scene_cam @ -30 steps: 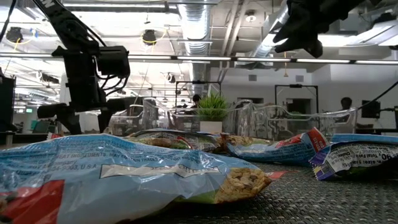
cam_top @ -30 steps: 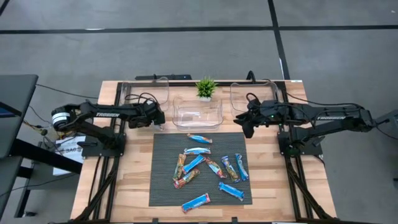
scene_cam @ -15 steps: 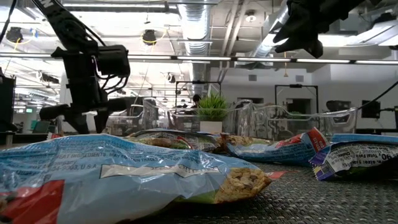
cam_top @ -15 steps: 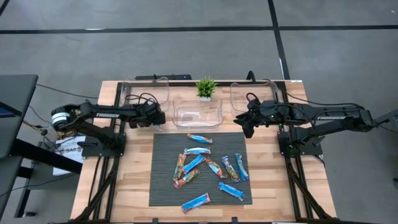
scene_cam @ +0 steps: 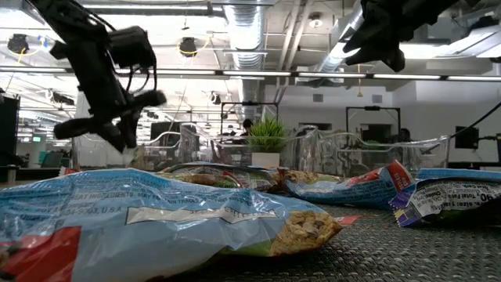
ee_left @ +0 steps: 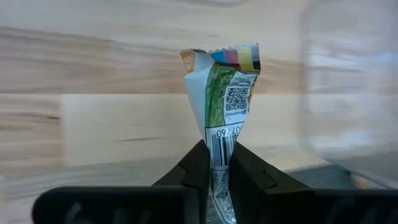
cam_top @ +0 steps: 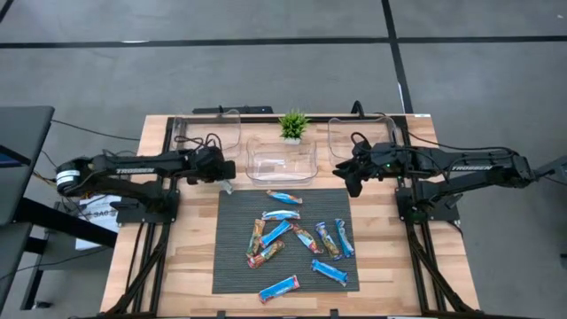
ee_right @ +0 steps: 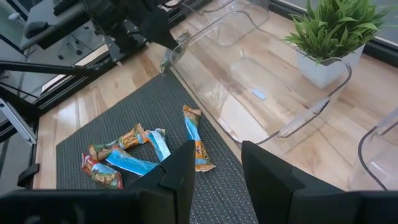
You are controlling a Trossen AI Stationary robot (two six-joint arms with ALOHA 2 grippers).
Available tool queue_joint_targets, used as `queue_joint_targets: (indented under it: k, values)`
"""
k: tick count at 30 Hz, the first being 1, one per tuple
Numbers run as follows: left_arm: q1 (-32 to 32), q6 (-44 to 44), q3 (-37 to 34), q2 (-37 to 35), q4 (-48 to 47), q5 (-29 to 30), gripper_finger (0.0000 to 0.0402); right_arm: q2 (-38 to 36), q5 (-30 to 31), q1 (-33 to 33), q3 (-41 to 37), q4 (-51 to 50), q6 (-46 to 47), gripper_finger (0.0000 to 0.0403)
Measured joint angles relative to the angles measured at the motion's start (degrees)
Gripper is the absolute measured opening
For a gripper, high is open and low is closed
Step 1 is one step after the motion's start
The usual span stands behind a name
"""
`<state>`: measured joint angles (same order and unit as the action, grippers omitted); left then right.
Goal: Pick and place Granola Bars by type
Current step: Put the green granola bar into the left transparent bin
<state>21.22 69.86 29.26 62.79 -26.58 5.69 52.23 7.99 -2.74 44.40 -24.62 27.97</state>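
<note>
Fingers of the left gripper (ee_left: 217, 163) are pinched on a thin wrapped granola bar with a green, white and barcode-printed wrapper (ee_left: 224, 102), which stands up between them in the left wrist view with its crimped, colour-striped end uppermost, over pale wooden table planks (ee_left: 93, 87). In the high view this left gripper (cam_top: 223, 171) sits left of centre, just beside the left end of the clear plastic middle bin (cam_top: 282, 159), with a small light scrap of the wrapper showing below its tip. In the low view the same gripper (scene_cam: 117, 117) hangs at the upper left, tilted, above the table.

The right gripper (cam_top: 347, 177) hovers at centre right of the high view, just right of the middle bin and above the upper right corner of the dark woven mat (cam_top: 232, 257); in its wrist view the two dark fingers (ee_right: 180, 171) stand apart with nothing between them.

The other shiny wrapped granola bars (cam_top: 292, 235), mostly bright blue with some red, orange and multicoloured ones, lie scattered on the mat in the lower centre of the high view. Two more clear plastic bins stand at the upper left (cam_top: 205, 124) and upper right (cam_top: 359, 128) of the table, and a small green potted plant (cam_top: 292, 124) stands between them, behind the middle bin.
</note>
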Motion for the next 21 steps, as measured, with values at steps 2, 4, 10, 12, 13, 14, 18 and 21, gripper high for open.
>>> queue_joint_targets:
  k: [2, 4, 10, 12, 13, 14, 18, 21]
  values:
    - [-0.33, 0.14, 0.00, -3.03, 1.94, 0.39, 0.0030, 0.00, 0.02, -0.02, 0.00, 0.27, -0.06, 0.0123]
    - [-0.45, 0.16, 0.07, -6.13, 4.35, 0.67, 0.0031, 0.00, 0.01, 0.00, 0.00, 0.45, -0.13, 0.0123]
    - [-0.01, -0.59, 0.15, -14.91, 13.09, 8.48, 0.0034, 0.00, 0.04, 0.00, 0.00, 1.60, -0.13, 0.0123]
    - [1.06, -2.00, 0.19, -17.32, 15.21, 14.05, 0.0031, 0.00, 0.04, -0.01, 0.00, 1.94, -0.12, 0.0123]
    - [1.74, -2.86, 0.22, -18.28, 15.83, 16.73, 0.0030, 0.00, 0.06, 0.00, 0.00, 2.14, -0.13, 0.0123]
    - [2.62, -3.77, 0.25, -19.01, 16.17, 18.89, 0.0029, 0.00, 0.11, -0.01, 0.00, 2.39, -0.13, 0.0123]
    - [7.49, -8.15, 0.26, -20.18, 15.52, 22.72, 0.0030, -0.01, 2.32, 0.00, 0.01, 2.86, -0.13, 0.0123]
    - [11.59, -9.56, 0.26, -19.30, 13.63, 22.03, 0.0029, -0.02, 7.36, -0.02, 0.02, 2.86, -0.13, 0.0123]
